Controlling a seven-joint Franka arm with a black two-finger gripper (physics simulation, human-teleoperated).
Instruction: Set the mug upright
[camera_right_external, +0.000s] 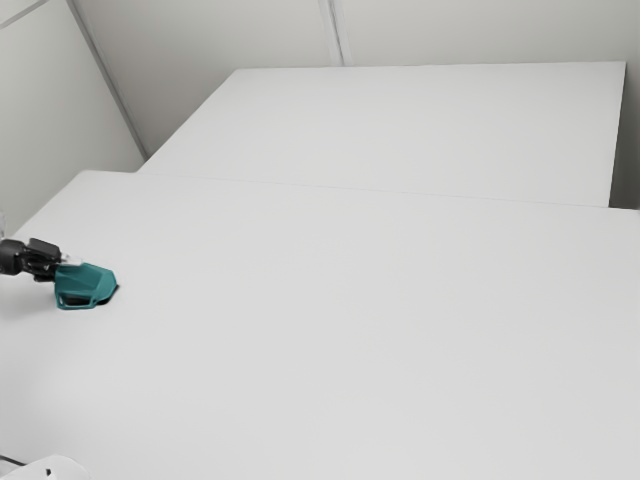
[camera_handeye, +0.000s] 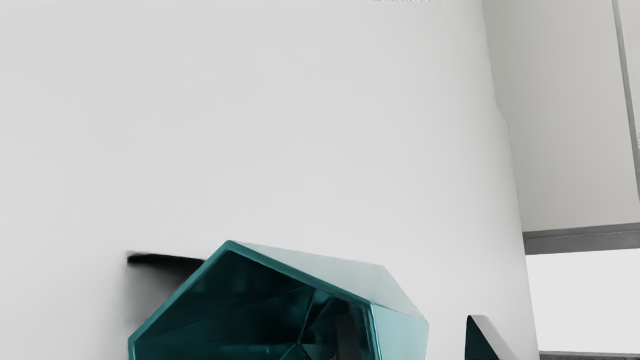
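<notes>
Gripper (camera_right_external: 62, 261) at exterior view's left, fingers (camera_handeye: 479, 345) apart.

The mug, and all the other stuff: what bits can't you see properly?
Mug, wrist view: partly cut off by the picture's edge.
Table under the mug, both views: hidden by the mug.
White rounded thing, exterior view: cut off by the bottom edge.
</notes>
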